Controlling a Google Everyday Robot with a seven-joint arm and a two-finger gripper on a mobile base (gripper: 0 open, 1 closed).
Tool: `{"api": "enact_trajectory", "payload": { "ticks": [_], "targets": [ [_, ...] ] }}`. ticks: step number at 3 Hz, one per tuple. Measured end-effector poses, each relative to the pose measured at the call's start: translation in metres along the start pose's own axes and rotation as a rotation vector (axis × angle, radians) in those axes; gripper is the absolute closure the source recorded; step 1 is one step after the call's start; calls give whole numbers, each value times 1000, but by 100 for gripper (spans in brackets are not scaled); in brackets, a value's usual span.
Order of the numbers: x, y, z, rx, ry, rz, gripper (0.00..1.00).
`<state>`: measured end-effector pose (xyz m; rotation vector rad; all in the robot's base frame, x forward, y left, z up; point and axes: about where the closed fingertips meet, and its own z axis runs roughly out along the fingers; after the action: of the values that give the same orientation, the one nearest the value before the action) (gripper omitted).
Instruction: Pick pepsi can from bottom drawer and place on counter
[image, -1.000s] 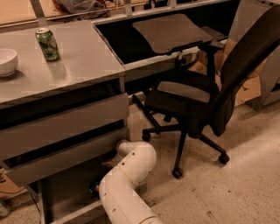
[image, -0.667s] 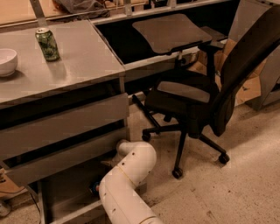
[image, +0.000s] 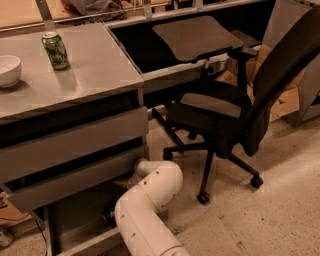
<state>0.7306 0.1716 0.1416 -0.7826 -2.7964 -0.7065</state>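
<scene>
My white arm (image: 150, 200) bends down in front of the cabinet and reaches into the open bottom drawer (image: 75, 227), a shallow grey tray near the floor. A small dark blue piece of the pepsi can (image: 106, 216) shows in the drawer, right at the arm's left edge. My gripper (image: 113, 212) is down in the drawer at the can and is almost wholly hidden behind the arm. The grey counter (image: 85, 85) tops the cabinet.
A green can (image: 55, 50) and a white bowl (image: 9, 70) stand on the counter. Two taller-fronted drawers (image: 75, 150) sit slightly open above the arm. A black office chair (image: 230, 115) stands close on the right, with cardboard boxes (image: 285, 102) behind it.
</scene>
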Motion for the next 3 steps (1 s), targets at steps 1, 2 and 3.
{"api": "enact_trajectory", "payload": {
  "ticks": [1, 2, 3],
  "targets": [
    [5, 13, -18, -72, -36, -37, 0],
    [9, 36, -62, -178, -116, -70, 0],
    [10, 32, -62, -178, -116, -70, 0]
  ]
}}
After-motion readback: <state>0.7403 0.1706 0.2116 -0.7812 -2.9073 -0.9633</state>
